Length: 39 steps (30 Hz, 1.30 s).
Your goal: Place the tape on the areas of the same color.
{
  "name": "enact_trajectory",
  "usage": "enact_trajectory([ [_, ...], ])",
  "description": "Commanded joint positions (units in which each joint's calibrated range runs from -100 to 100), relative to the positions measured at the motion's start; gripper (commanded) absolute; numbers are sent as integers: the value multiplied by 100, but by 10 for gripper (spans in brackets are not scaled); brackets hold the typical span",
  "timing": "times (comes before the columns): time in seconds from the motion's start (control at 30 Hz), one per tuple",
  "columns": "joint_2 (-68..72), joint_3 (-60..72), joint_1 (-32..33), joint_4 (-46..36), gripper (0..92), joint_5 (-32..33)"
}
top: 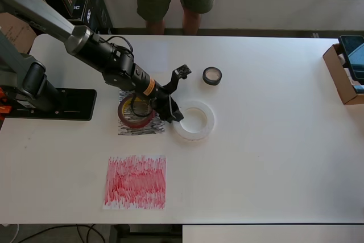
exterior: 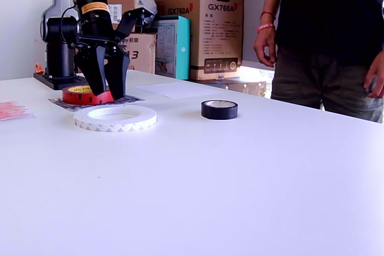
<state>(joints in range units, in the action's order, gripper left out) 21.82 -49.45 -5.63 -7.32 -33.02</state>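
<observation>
Gripper (exterior: pixel 108 85) beside red tape (exterior: pixel 87 95), box (exterior: pixel 201 25) reads GX760A

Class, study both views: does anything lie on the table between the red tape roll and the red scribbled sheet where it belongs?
Nothing visible does. The red roll sits on the black scribbled sheet, with the claw at its edge. In the overhead view only bare table separates it from the red sheet; the white ring lies off to the right.

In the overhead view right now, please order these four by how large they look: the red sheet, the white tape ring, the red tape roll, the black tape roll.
1. red sheet, clearly largest.
2. white tape ring.
3. red tape roll, near the white ring's size, partly hidden by the gripper, so this order is unsure.
4. black tape roll, clearly smallest.
</observation>
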Motion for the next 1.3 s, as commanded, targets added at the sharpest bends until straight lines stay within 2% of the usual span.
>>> enact_trajectory([
  [0.0, 64, 52, -4, 32, 638, -13],
  [0.63, 494, 142, -35, 49, 645, -45],
  [1.03, 485, 851, 186, 40, 646, -1003],
  [1.27, 485, 833, 257, 40, 646, -1797],
])
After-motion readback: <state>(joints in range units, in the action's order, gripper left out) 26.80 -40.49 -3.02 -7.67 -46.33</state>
